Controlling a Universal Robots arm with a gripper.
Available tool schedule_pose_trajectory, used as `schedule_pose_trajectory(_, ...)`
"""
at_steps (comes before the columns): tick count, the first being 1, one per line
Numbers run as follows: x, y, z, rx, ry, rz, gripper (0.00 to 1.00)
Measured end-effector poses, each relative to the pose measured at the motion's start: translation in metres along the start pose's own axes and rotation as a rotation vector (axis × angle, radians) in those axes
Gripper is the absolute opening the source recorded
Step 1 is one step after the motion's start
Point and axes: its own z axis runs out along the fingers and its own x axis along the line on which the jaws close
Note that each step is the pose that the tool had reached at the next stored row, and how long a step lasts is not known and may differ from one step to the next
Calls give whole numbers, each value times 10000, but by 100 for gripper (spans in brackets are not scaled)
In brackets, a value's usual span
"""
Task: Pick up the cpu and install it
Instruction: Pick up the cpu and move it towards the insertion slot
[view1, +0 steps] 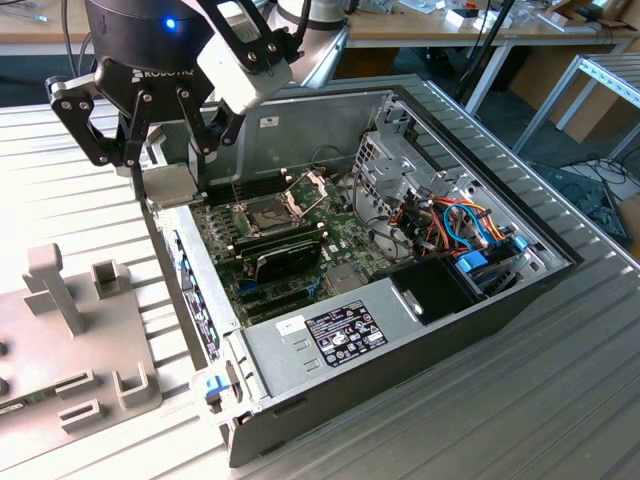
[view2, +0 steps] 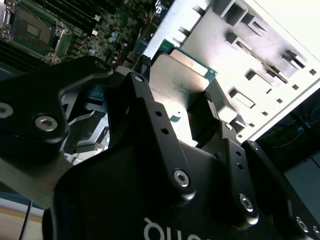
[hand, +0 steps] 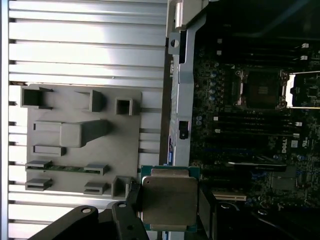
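Fingers (view2: 142, 107) are gripping the cpu (view2: 177, 85) by two opposite edges, holding it aloft near the wall of the computer case (view1: 400, 340), apart from the open socket (view1: 268, 212)

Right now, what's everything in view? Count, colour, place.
cpu: one, silver-grey top, between the fingers, over the case's edge
case: one, black and grey, open, on the table
motherboard: one, green, inside the case
socket: one, frame hinged open, on the motherboard
power supply: one, grey, inside the case
cables: a bundle, orange and blue, inside the case
fixture: one, grey, on the table, exterior view's left
table: one, silvery, slatted
gripper: one, black, shut on the cpu
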Motion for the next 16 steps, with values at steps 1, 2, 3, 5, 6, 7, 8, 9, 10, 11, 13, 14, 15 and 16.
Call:
schedule_pose_trajectory(1,-5,-1,0,0,0,-1,55)
schedule_pose_trajectory(2,-12,-1,0,0,0,0,55)
schedule_pose_trajectory(3,-21,-1,0,0,0,0,55)
schedule_pose_trajectory(5,-40,-2,-1,0,-1,0,55)
schedule_pose_trajectory(6,-48,-2,-1,0,0,0,55)
schedule_pose_trajectory(7,-57,-3,-1,0,0,0,55)
schedule_pose_trajectory(8,-69,-3,-2,1,0,0,55)
schedule_pose_trajectory(9,-80,-4,-2,0,0,0,55)
schedule_pose_trajectory(10,-86,-4,-2,0,0,0,55)
schedule_pose_trajectory(11,-91,-4,-2,1,0,0,55)
schedule_pose_trajectory(13,-103,-5,-2,0,0,0,55)
schedule_pose_trajectory(14,-111,-5,-2,0,0,0,55)
schedule_pose_trajectory(15,-116,-5,-3,0,1,0,55)
schedule_pose_trajectory(16,-120,-6,-3,0,0,0,55)
